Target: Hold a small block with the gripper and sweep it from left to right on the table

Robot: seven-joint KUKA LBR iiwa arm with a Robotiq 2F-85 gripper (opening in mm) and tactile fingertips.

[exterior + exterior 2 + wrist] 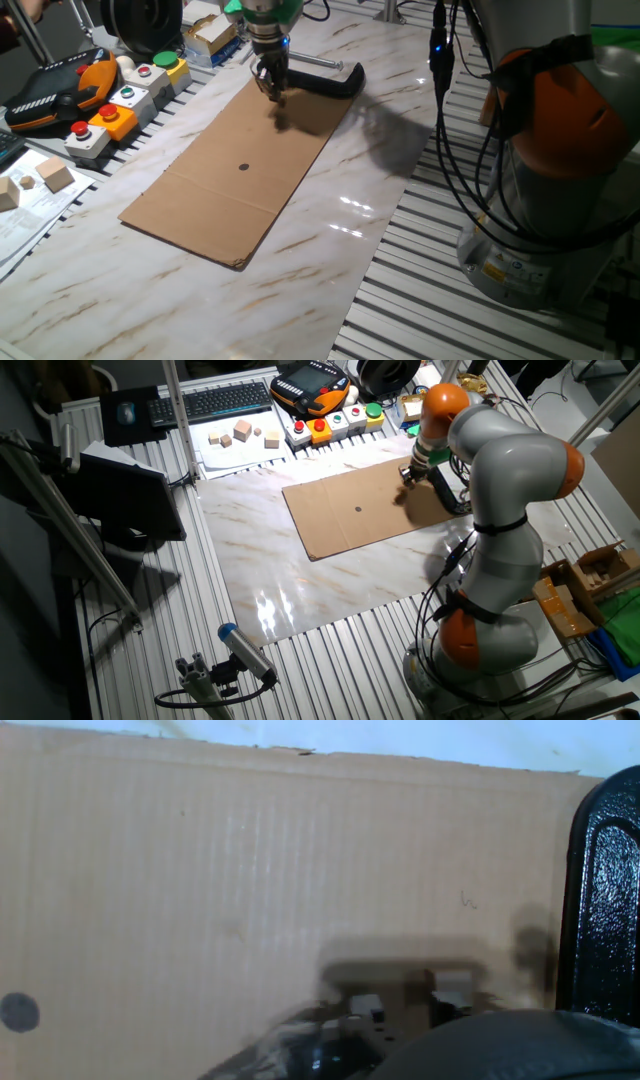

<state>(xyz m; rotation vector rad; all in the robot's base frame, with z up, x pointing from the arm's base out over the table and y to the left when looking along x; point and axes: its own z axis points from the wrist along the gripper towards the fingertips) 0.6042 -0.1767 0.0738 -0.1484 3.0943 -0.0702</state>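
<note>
While the pincer (pixel 272 92) hangs low over the far end of the cardboard sheet (pixel 240 170), just beside the black C-clamp (pixel 330 78), it is not closed on the small block; the block is not visible. Bare cardboard stretches toward the dark dot (pixel 243 166), with white counter (pixel 300 290) beyond the sheet's near edge.

You can't see the block; gripper (pixel 272 88) fingertips not closed on it. Hand view blurred low down, clamp (pixel 603 900) cut off right.
</note>
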